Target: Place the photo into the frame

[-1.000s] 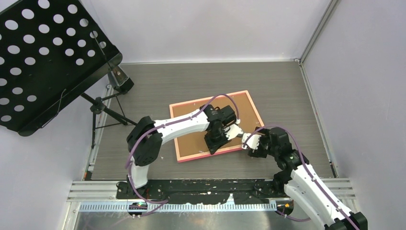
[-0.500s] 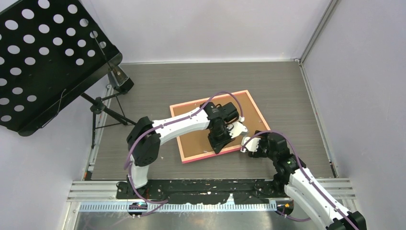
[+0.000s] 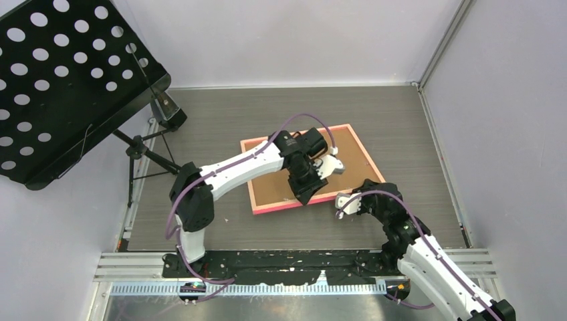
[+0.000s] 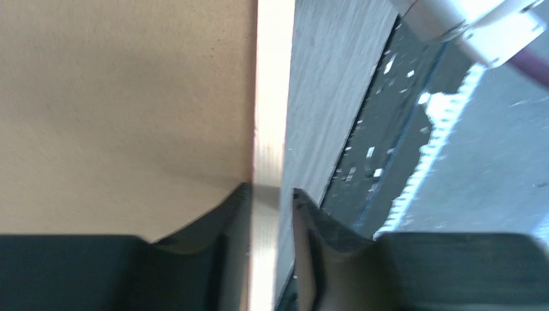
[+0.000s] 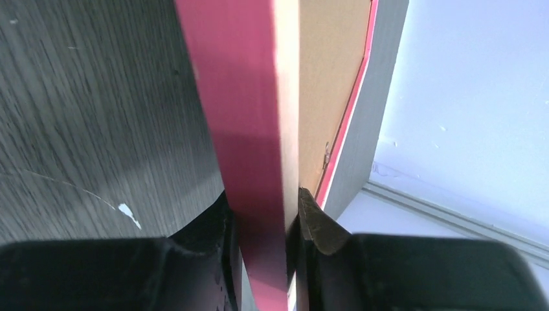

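Note:
The frame (image 3: pixel 274 190) is back up with its near rim raised off the grey table, its brown board showing inside a pink-orange rim. My left gripper (image 3: pixel 311 196) stands over the near rim. In the left wrist view that rim (image 4: pixel 270 97) runs between the jaws: one finger lies against it and a thin strip of table shows before the other, so the left gripper (image 4: pixel 272 194) is slightly open. My right gripper (image 3: pixel 343 200) is at the near right corner. In its wrist view the gripper (image 5: pixel 262 207) is shut on the rim (image 5: pixel 239 97), both fingers pressed to it. The photo is out of view.
A black perforated music stand (image 3: pixel 60 80) on a tripod (image 3: pixel 144 150) fills the far left. Walls close the table at the back and right. A metal rail (image 3: pixel 301 261) with both arm bases runs along the near edge.
The frame has slid right and turned a little with the left gripper, whose jaws have loosened. The right gripper has closed from wide open onto the frame's near right corner.

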Available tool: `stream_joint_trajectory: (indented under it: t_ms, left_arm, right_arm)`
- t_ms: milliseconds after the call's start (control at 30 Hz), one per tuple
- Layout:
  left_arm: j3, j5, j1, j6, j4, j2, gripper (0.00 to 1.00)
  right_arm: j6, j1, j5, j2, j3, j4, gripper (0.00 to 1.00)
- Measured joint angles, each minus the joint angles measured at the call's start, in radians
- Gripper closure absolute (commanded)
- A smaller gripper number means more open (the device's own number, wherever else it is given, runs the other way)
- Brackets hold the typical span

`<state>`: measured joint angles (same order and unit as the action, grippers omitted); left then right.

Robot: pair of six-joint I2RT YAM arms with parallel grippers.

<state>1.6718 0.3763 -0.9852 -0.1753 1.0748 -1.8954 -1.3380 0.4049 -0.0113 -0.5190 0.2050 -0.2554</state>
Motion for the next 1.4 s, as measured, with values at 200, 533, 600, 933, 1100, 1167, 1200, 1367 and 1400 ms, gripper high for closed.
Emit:
stream_joint_trajectory:
  t_ms: [200,533,600,933,1100,1167,1200,1367,1400]
  left_arm:
    - [0.025,-0.007,0.046,-0.002,-0.010,0.077,0.19]
    - [0.218,-0.172,0.148,-0.017,-0.018,0.193,0.01]
    - [0.236,-0.219,0.168,-0.018,-0.040,0.254,0.00]
    - [0.261,-0.394,0.226,-0.021,-0.114,0.477,0.00]
    - [0.261,-0.424,0.227,-0.022,-0.114,0.492,0.00]
    - [0.252,-0.426,0.227,-0.020,-0.114,0.494,0.00]
    - [0.239,-0.426,0.227,-0.019,-0.117,0.498,0.00]
    - [0.164,-0.426,0.227,-0.016,-0.118,0.512,0.00]
    - [0.152,-0.426,0.227,-0.016,-0.120,0.515,0.01]
  right_arm:
    - [0.091,-0.003,0.004,-0.003,0.151,-0.132,0.95]
    - [0.243,-0.009,0.050,-0.095,0.444,-0.387,0.95]
    - [0.270,-0.009,0.066,-0.138,0.520,-0.438,0.95]
    - [0.477,-0.008,0.151,-0.369,0.875,-0.609,0.95]
    - [0.589,-0.009,0.173,-0.487,1.045,-0.695,0.95]
    - [0.624,-0.009,0.175,-0.522,1.099,-0.721,0.95]
    - [0.643,-0.009,0.175,-0.539,1.124,-0.733,0.95]
    - [0.735,-0.009,0.180,-0.588,1.213,-0.777,0.95]
    - [0.751,-0.010,0.180,-0.595,1.228,-0.785,0.95]
